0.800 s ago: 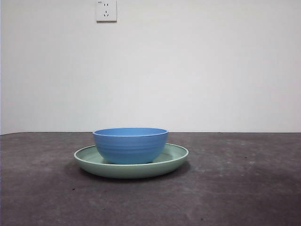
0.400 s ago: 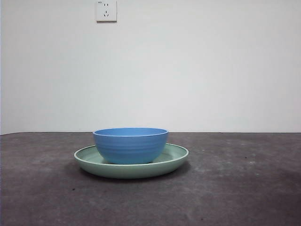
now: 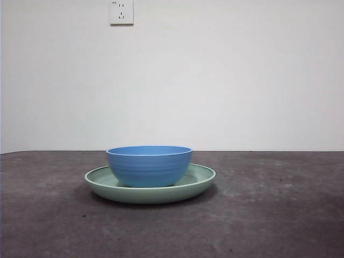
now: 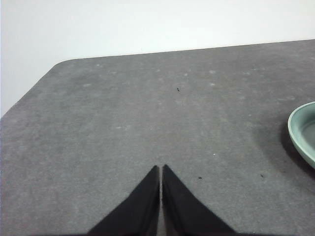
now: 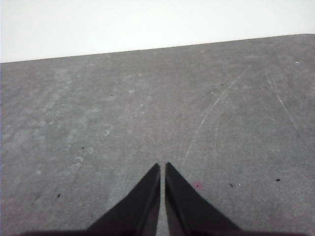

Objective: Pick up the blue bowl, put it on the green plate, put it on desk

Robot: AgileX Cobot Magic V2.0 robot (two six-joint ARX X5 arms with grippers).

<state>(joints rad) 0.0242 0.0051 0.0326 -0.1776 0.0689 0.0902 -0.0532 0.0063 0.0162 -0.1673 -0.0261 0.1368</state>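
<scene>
The blue bowl [image 3: 149,165] stands upright inside the green plate [image 3: 201,178], which rests on the desk [image 3: 269,215] near the middle of the front view. No arm shows in that view. My left gripper [image 4: 161,168] is shut over bare desk [image 4: 123,128], holding nothing, with an edge of the green plate [image 4: 301,132] off to one side. Over another bare stretch of the desk [image 5: 123,113] my right gripper [image 5: 162,165] is shut and holds nothing; neither bowl nor plate shows in its view.
A white wall with a power socket [image 3: 121,12] stands behind the desk. The left wrist view shows the desk's rounded corner [image 4: 64,64] and far edge. Faint scratches [image 5: 211,110] mark the surface in the right wrist view.
</scene>
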